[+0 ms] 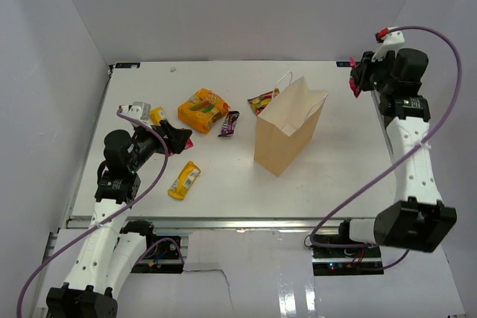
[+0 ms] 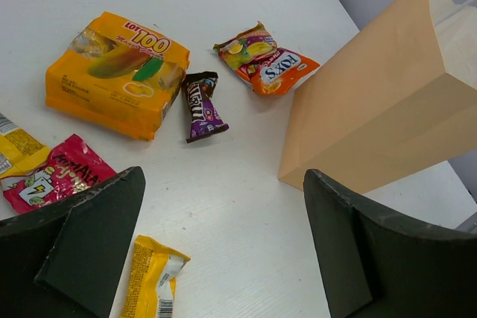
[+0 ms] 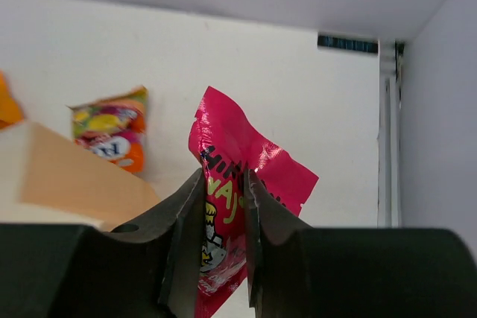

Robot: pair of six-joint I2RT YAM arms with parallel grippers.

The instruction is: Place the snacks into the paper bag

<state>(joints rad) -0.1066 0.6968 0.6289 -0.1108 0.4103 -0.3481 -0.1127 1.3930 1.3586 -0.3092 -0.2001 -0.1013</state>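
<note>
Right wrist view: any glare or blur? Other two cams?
Right wrist: specular glints on the pink packet, print legible. Left wrist: end effector fingers dark, little detail; orange pouch lettering crisp. Top external: even light, paper bag casts no hard shadow.

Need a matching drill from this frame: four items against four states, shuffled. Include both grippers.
Items:
1. paper bag
2. dark purple bar
3. left gripper
4. right gripper

States:
A. shut on a pink packet
B. lying flat beside the orange-yellow pouch
C. standing upright
D. open, holding nothing

Pairs: 1-C, 2-B, 3-D, 4-A
</note>
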